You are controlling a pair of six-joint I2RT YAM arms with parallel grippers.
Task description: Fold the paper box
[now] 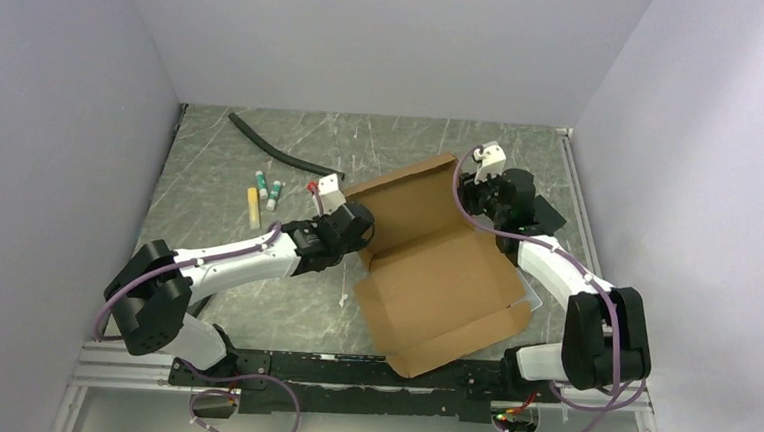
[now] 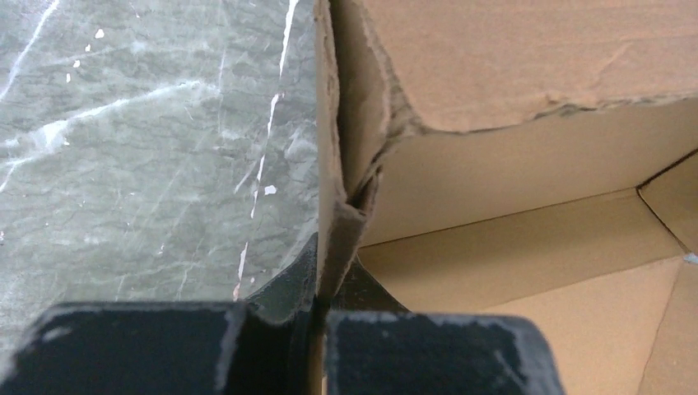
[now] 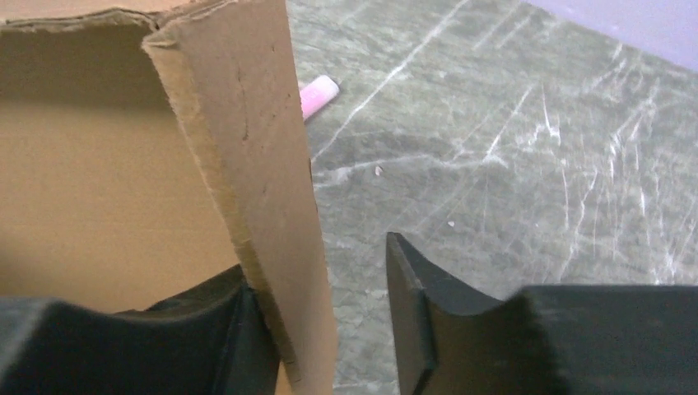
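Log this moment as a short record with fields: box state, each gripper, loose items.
box: paper box lying open on the table, side walls stood up
left gripper: shut on the box's left wall edge
right gripper: open, box wall between its jaws, one finger apart from the wall
loose items: black hose at the far side; small tubes left of the box
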